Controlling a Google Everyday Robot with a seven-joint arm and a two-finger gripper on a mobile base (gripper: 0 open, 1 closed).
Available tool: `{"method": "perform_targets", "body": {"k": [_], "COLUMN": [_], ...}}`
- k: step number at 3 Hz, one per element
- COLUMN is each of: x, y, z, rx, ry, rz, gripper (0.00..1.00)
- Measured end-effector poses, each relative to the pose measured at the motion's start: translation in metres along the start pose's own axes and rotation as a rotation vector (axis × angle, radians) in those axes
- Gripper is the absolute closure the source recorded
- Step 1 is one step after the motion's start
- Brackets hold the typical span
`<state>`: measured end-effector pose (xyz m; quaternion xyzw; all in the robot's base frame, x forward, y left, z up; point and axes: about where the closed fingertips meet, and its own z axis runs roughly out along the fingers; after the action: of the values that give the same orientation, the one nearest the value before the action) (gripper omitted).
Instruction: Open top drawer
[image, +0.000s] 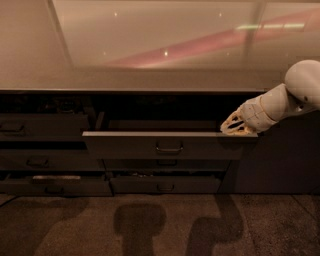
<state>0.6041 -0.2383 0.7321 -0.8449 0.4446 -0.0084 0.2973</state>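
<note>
Countertop (150, 75) | top drawer (130, 146) out, inside dark | hand (235, 128) at its right corner

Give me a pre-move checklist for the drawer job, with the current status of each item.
1. Is the top drawer pulled out of the cabinet: ok.
2. Is the gripper at the drawer's right end, by its top edge: ok.
3. Is the gripper touching that edge: cannot tell.
4. Is the handle unobstructed, with the gripper away from it: ok.
5. Is the drawer fully extended: cannot tell.
6. Is the left drawer set back, out of the way: ok.
</note>
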Motion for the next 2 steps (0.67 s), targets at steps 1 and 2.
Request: {"method": "perform_targets", "body": {"k": [1, 2], "x": [0.0, 0.021], "y": [0.0, -0.011], "z": [0.001, 0.011], "rx": [-0.002, -0.05], "ry": [0.0, 0.048], "rz": [-0.001, 0.051], "gripper": [1.0, 1.0]}}
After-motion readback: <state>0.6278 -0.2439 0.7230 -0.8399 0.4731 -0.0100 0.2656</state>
